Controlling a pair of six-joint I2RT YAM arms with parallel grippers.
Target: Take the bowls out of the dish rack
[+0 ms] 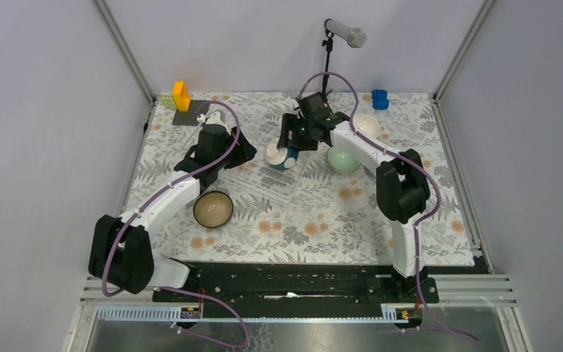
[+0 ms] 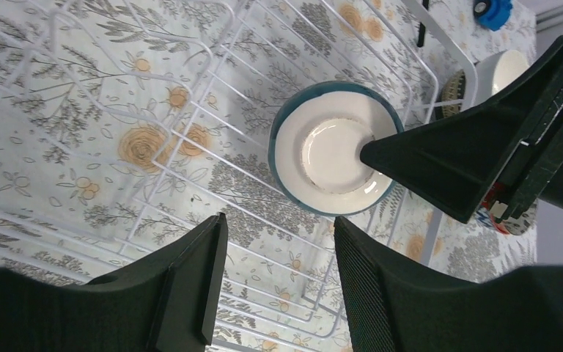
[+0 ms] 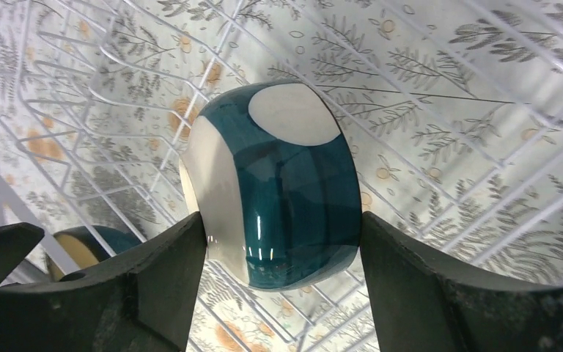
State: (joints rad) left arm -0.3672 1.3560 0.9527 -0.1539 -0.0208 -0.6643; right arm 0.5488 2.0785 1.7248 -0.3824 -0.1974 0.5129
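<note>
Right gripper (image 3: 282, 220) jaws straddled teal bowl (image 3: 293, 183) (on edge in dish rack (image 1: 271, 183)), hard against both flanks; firm clamp could not be told. Risk: glazed curve might slip out ahead of jaws on lift, rim snagging rack. Left gripper (image 2: 278, 220) jaws half-wide, empty.

1. Your dish rack (image 1: 267, 183) is white wire and lies flat.
2. You see a teal bowl (image 1: 282, 155) (image 2: 335, 147) (image 3: 278, 183), white inside, standing on edge in it.
3. To your right of the rack sit a pale green bowl (image 1: 343, 159) and a white bowl (image 1: 366, 126).
4. A dark bowl (image 1: 213, 208) sits upright at the near left.
</note>
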